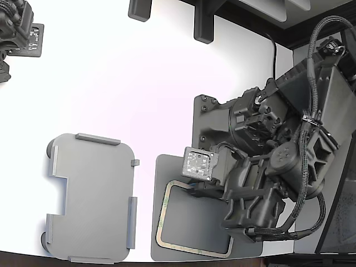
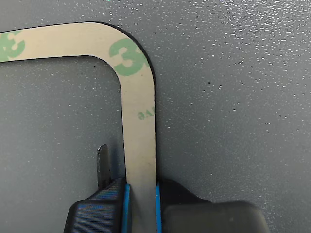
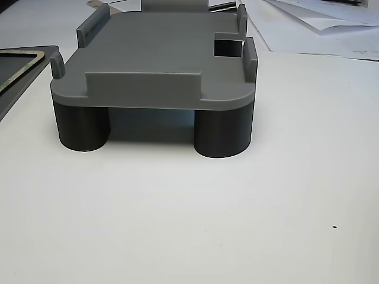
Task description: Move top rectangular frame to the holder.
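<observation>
The top rectangular frame (image 1: 162,218) is a thin beige outline with green specks, lying flat on the dark grey mat (image 1: 192,222) at the exterior view's lower middle. My gripper (image 1: 194,188) is down at the frame's far edge. In the wrist view the gripper (image 2: 142,187) has its blue pads against both edges of the frame's strip (image 2: 140,121), near a rounded corner. The light grey holder (image 1: 94,194) stands empty to the left of the mat in the exterior view. It also shows in the other view (image 3: 154,47), with a frame corner (image 3: 23,59) at its left.
A thin metal blade (image 2: 102,165) sticks out beside one finger. A second arm (image 1: 14,28) sits at the exterior view's top left. Two dark stands (image 1: 203,22) are at the table's far edge. Papers (image 3: 320,18) lie behind the holder.
</observation>
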